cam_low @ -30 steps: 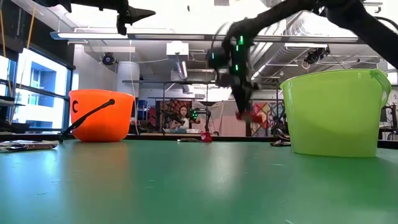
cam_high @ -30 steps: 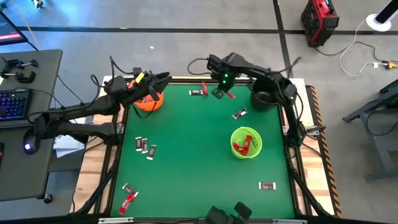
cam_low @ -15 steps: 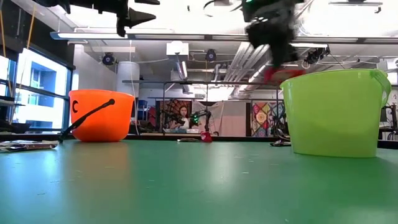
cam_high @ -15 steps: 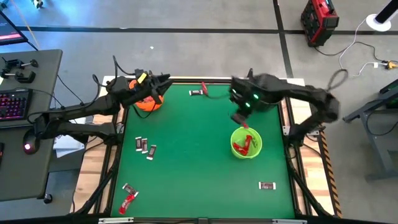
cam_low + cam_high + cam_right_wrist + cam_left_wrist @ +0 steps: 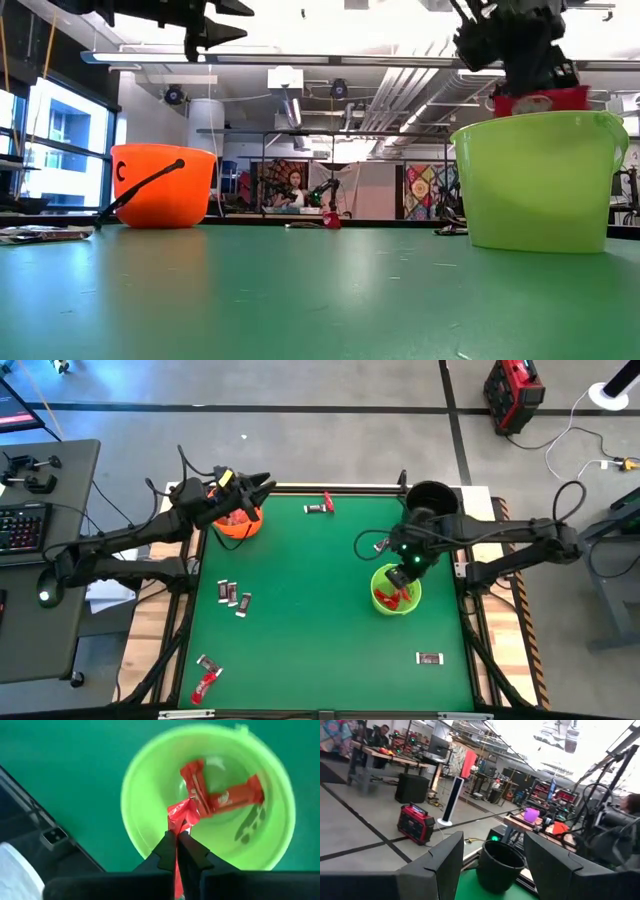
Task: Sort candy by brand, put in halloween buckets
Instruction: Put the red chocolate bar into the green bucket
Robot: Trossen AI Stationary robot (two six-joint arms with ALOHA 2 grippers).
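Observation:
My right gripper (image 5: 407, 571) is over the lime green bucket (image 5: 380, 582), shut on a red wrapped candy (image 5: 183, 814); in the low view the candy (image 5: 540, 101) shows just above the bucket's rim (image 5: 530, 122). Red candies (image 5: 227, 799) lie on the bucket's floor. My left gripper (image 5: 263, 485) is open and empty above the orange bucket (image 5: 238, 523), which holds candies. The black bucket (image 5: 432, 500) stands at the far right. Loose candies lie near the far edge (image 5: 320, 506), at mid-table (image 5: 381, 544), at the left (image 5: 232, 596) and near the front (image 5: 205, 676). My right gripper pinches the red wrapper's near end (image 5: 179, 826) between its two fingers (image 5: 166, 849). The fingers point down into the green bucket's mouth. The candy hangs below the fingertips, clear of the bucket's floor and of the candies in it.
One wrapped candy (image 5: 430, 658) lies near the front right corner. The green table top (image 5: 310, 610) is bare in its middle. A desk with a keyboard (image 5: 25, 525) stands left of the table; a cable (image 5: 365, 540) loops near the right arm.
My right gripper has carried the red candy from near the table's far edge toward the near right, ending over the lime green bucket, and has stayed shut on it. The candy has been lifted clear and now hangs over the bucket's mouth.

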